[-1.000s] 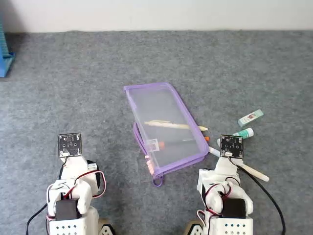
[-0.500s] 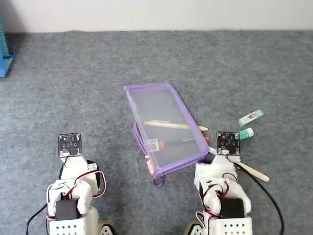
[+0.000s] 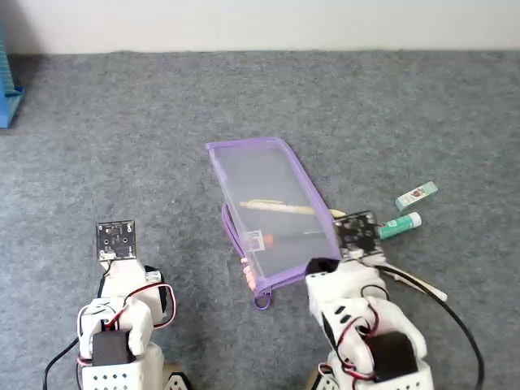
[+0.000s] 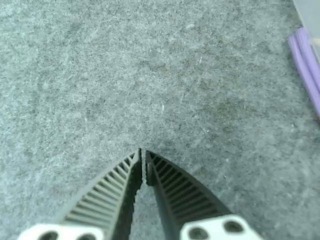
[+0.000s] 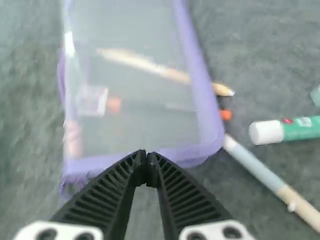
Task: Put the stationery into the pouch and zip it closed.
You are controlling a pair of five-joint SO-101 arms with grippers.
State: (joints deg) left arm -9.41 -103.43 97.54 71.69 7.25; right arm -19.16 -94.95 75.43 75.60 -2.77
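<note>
On the bench, pouch: the clear pouch (image 3: 272, 215) with purple edging lies flat and slantwise mid-bench (image 3: 122, 138), in the same spot as a second ago.
Inside or under it: a pencil (image 3: 276, 206) shows through the clear side with its tip past the purple edge. I cannot tell whether it sits inside or underneath.
Beside it, loose stationery: a glue stick (image 3: 400, 225), a small green box (image 3: 416, 196) and a pen (image 5: 260, 172) lie outside the pouch on the right arm's side. None has shifted.
What has changed: the right arm (image 3: 349, 284) has swung off its spot above the pen and across toward the pouch's near corner. Its wrist now sits just beside the purple edge.
What that means: in my judgement this is an approach to the pouch itself, perhaps to steady or open it, not a pick of a loose item. Nothing has gone in during this second, and filling and zipping remain to do.
Right hand pose: the right hand (image 5: 146, 160) is closed, fingertips pressed together and empty. It aims at the pouch's near short edge and hangs just short of it.
Left hand pose: the left hand (image 4: 141, 152) is closed and empty, over bare bench, with the pouch's purple strap (image 4: 305, 65) off to one side.
Left arm: the left arm (image 3: 122, 276) has kept still, folded back at its base, well apart from the pouch.
</note>
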